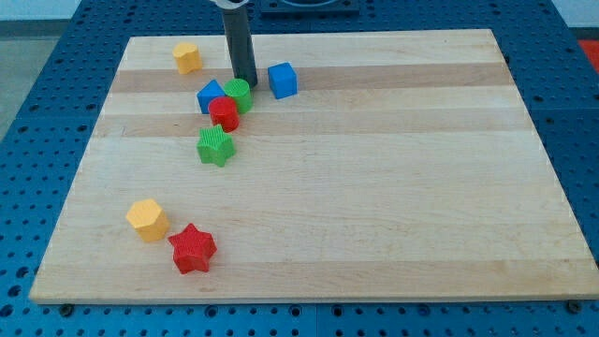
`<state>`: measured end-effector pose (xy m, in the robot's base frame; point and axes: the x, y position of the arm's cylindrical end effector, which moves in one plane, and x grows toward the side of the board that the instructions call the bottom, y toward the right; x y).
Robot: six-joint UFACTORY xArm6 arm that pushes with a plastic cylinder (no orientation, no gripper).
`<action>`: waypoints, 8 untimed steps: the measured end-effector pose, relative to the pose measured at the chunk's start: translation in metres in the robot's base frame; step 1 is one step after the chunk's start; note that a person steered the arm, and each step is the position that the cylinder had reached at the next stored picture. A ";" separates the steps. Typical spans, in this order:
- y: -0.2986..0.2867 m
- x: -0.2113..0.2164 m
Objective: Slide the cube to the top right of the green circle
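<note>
Nearest the camera, a red star (193, 248) and a yellow block (147, 219) are seen at the desk's (393, 215) lower left, well below the green circle (238, 95). A green star (216, 146) lies below that circle, a red block (224, 113) touches it, and another blue block (210, 96) sits at its left. My tip (246, 82) is set just above the circle. No gripper is fitted; nothing is held. The blue cube (283, 80) is found just right of the circle, slightly higher. It is judged nearly placed; only gentle nudging upward is advised.
</note>
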<state>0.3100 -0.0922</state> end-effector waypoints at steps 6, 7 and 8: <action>0.152 0.003; 0.184 -0.008; 0.162 -0.008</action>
<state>0.3024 0.0695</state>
